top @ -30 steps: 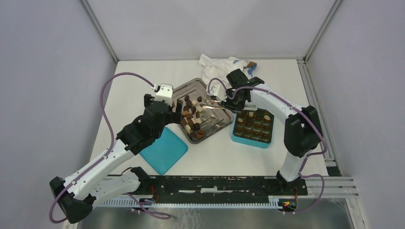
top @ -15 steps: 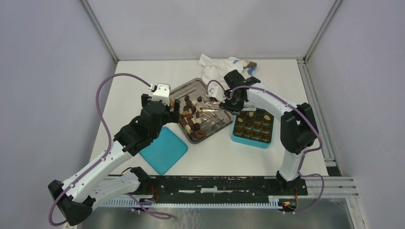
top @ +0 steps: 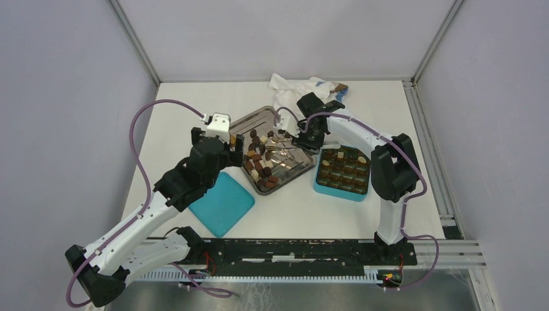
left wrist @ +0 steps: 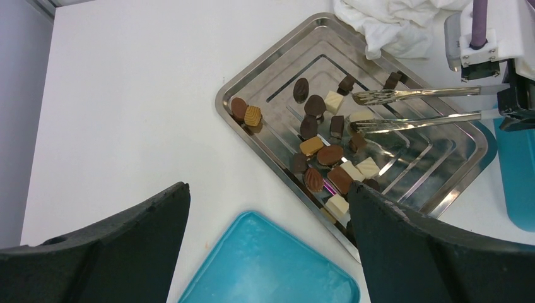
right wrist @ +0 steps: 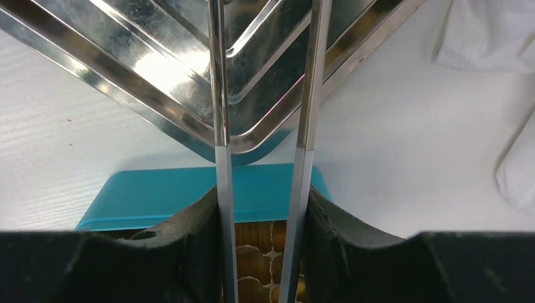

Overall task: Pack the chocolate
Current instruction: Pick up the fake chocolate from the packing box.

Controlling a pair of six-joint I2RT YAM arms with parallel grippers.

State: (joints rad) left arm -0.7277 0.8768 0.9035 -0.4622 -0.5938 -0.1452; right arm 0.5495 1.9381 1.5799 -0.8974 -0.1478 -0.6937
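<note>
Several small chocolates (top: 261,159), dark brown, light brown and cream, lie loose in a steel tray (top: 296,166); they also show in the left wrist view (left wrist: 320,155). My right gripper (top: 309,136) is shut on metal tongs (top: 283,144). The tongs' two arms (left wrist: 416,107) reach over the tray with their tips apart above the pieces, and I see nothing held between them. A teal compartment box (top: 344,172) right of the tray holds several pieces. My left gripper (top: 223,154) is open and empty, above the tray's left edge and a teal lid (left wrist: 271,265).
The teal lid (top: 222,202) lies flat, front left of the tray. A crumpled white cloth (top: 294,91) with blue marks lies behind the tray, touching its far corner (left wrist: 391,25). In the right wrist view my gripper (right wrist: 265,208) sits above the teal box (right wrist: 189,189).
My right arm has moved left, carrying the tongs further over the tray. My left arm has shifted slightly left and back, then stayed still.
</note>
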